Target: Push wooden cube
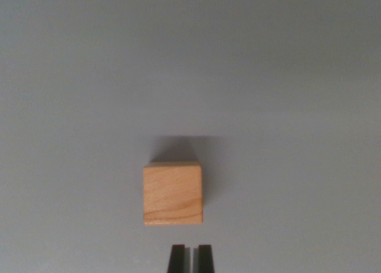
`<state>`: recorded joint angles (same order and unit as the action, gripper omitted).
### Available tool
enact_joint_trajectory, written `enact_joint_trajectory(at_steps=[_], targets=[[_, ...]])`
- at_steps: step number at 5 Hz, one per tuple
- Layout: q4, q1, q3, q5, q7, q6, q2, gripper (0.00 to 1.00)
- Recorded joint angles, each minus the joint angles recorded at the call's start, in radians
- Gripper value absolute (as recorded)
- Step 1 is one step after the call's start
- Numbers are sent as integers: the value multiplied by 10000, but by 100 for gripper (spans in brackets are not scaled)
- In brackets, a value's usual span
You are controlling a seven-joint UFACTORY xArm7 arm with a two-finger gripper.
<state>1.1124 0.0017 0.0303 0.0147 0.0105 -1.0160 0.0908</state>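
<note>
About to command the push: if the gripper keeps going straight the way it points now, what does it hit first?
The wooden cube. The gripper sits just below it in the wrist view, fingers nearly together, aimed a little right of the cube's middle. A gap remains; height above the grey table is unclear.

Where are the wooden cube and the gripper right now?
wooden cube (172,194), wrist view, middle of its facing side.
gripper (190,258), wrist view, the narrow gap between its two dark fingertips at the bottom edge.
</note>
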Motion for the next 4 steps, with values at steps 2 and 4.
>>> enact_joint_trajectory(at_steps=[2, 4], targets=[[-439, 9, -13, -16, -21, 470, 62, 0], [-870, 18, -26, -32, -41, 931, 123, 0]])
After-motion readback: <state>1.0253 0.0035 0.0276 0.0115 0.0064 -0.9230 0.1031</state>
